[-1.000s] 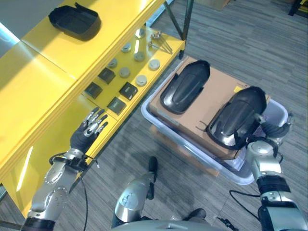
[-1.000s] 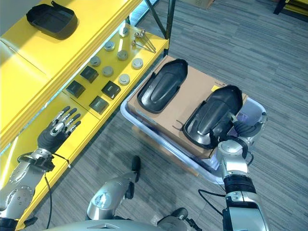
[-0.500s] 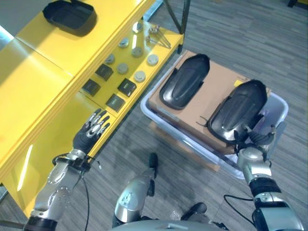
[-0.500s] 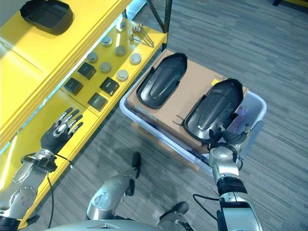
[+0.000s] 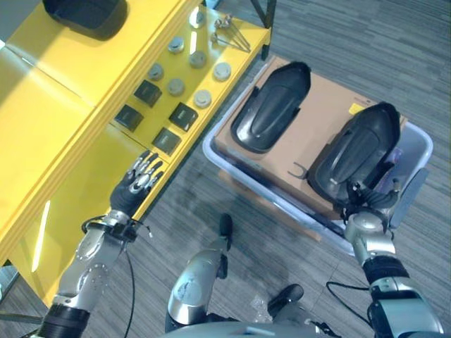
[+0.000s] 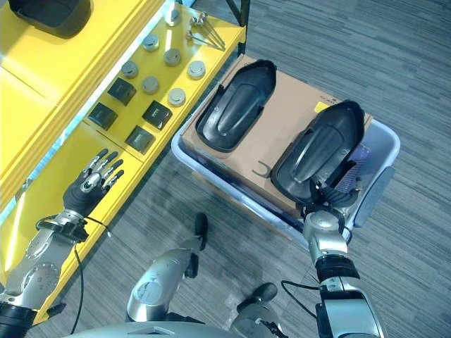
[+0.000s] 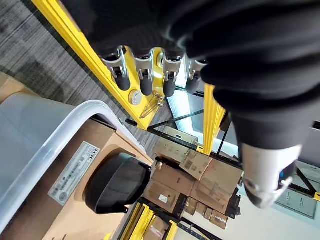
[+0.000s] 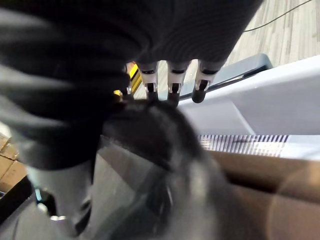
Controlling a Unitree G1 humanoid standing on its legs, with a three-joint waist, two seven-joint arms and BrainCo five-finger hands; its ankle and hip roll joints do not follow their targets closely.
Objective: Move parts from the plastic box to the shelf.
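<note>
Only a white label (image 7: 74, 172), unreadable.

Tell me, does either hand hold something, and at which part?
The right hand is open at the near end of a black part. The left hand holds nothing.

Shelf (image 5: 63, 134) bright yellow. Plastic box (image 5: 416, 151) pale grey-lilac. Cardboard sheet (image 5: 320, 120) tan. Both moulded parts (image 5: 271, 105) glossy black. Floor (image 5: 380, 49) grey, striped carpet.
</note>
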